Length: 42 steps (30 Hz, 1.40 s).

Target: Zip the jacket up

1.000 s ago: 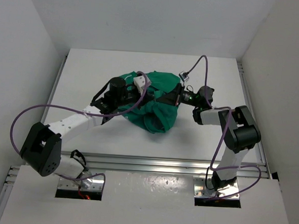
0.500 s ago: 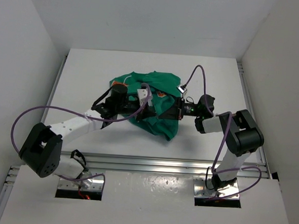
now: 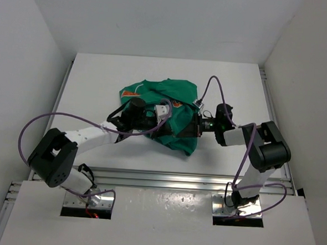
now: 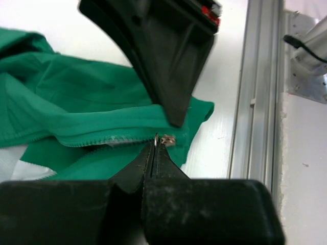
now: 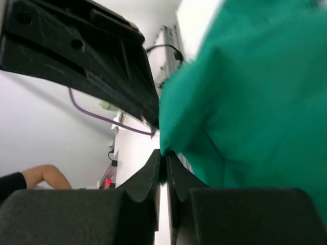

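Left wrist, jacket zipper edge pinched between jaws

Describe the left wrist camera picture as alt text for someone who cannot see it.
The left end effector, fingers pinched shut, grips the green jacket at its zipper edge beside a small metal zipper pull. The right end effector reaches down from above onto the same edge, over a white table.

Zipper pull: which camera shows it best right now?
Left wrist: the zipper pull is held at the shut left gripper, with teeth lining the jacket. Top external shows only bunched jacket between the arms. Right wrist shows green fabric pinched by the right gripper, no zipper.
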Motion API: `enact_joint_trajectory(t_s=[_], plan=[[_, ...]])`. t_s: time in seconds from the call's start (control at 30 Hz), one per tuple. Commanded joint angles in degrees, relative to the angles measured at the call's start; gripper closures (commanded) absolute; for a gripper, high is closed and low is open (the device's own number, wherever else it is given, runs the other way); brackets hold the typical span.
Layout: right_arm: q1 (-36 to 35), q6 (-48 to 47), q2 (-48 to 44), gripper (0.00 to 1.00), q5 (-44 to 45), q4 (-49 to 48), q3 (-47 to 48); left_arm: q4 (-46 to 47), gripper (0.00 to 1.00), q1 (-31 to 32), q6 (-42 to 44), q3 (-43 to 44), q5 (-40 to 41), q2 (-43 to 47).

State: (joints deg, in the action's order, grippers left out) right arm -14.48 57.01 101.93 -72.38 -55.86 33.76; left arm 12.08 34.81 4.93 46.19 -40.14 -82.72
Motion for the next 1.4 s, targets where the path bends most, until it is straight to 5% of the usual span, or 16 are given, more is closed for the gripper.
enact_joint_trajectory(t_s=[0.0,0.1,0.23,0.3,0.5,0.67,0.77,1.1,1.37], plan=[[0.68,-17.4,-5.68,0.87,0.74,23.51,2.36,1.37,1.0,-0.18,0.18,-0.67,1.56,-2.35],[0.68,-28.79,-9.55,0.75,5.31,43.22,3.95,3.74,1.0,-0.18,-1.05,-0.67,2.08,-3.24],[1.82,-29.07,-11.22,0.53,9.18,45.75,3.68,6.12,1.0,-0.18,-2.47,-1.37,1.39,-6.05],[2.79,-28.28,-13.24,0.53,10.5,45.66,2.72,7.69,1.0,-0.18,-3.08,-1.37,1.38,-7.36],[2.62,-13.39,-20.01,0.69,8.48,26.17,-4.48,11.82,1.0,-1.49,-8.17,-1.37,-0.55,-8.6],[-0.54,-7.89,-21.25,0.69,11.28,14.82,-9.41,13.94,1.0,-2.55,-12.13,-0.23,-0.55,-8.6],[-2.56,-3.07,-19.4,0.55,13.93,7.64,-10.11,13.94,1.0,-3.08,-13.19,0.91,-0.55,-9.13],[-6.0,6.52,-8.07,0.55,19.03,-5.49,-7.22,15.08,1.0,-4.13,-17.67,2.67,-0.55,-9.13],[-6.7,5.22,-7.01,0.44,17.54,-3.22,-5.9,16.83,1.0,-5.89,-20.66,3.82,0.59,-9.66]])
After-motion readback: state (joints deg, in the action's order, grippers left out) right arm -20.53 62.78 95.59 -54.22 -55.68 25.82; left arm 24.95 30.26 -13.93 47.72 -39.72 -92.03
